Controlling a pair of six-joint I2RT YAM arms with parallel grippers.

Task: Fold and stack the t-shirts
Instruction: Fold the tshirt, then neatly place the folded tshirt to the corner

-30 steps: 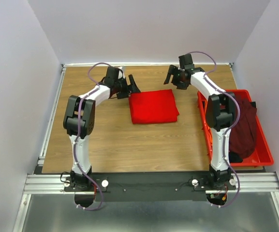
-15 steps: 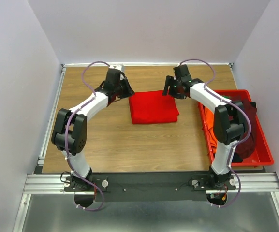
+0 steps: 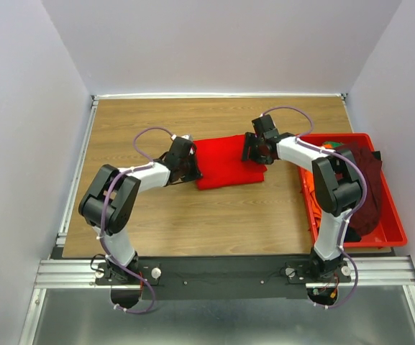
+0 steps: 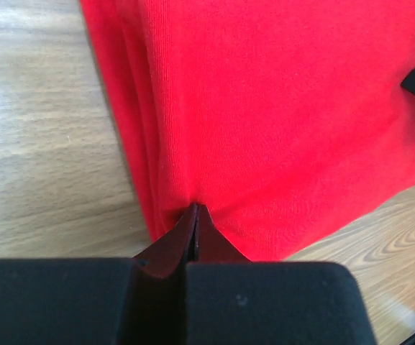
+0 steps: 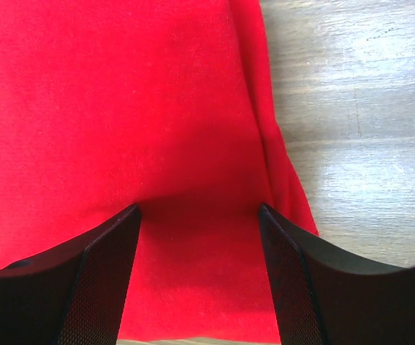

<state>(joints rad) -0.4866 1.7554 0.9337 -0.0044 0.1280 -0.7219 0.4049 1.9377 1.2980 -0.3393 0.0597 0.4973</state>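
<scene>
Top external: left gripper (image 3: 193, 172), newly at the folded red t-shirt's (image 3: 229, 164) left hem, jaws just closed; right gripper (image 3: 253, 151), newly over the right edge, jaws wide. No lift so far.

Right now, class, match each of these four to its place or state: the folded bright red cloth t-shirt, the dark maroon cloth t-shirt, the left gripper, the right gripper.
1. folded bright red cloth t-shirt
2. dark maroon cloth t-shirt
3. left gripper
4. right gripper

A. in the rigid red plastic bin
B. open, over red cloth
C. flat on the wooden table
D. shut, tips at the red cloth's edge

Pairs: 1-C, 2-A, 3-D, 4-B.
</scene>
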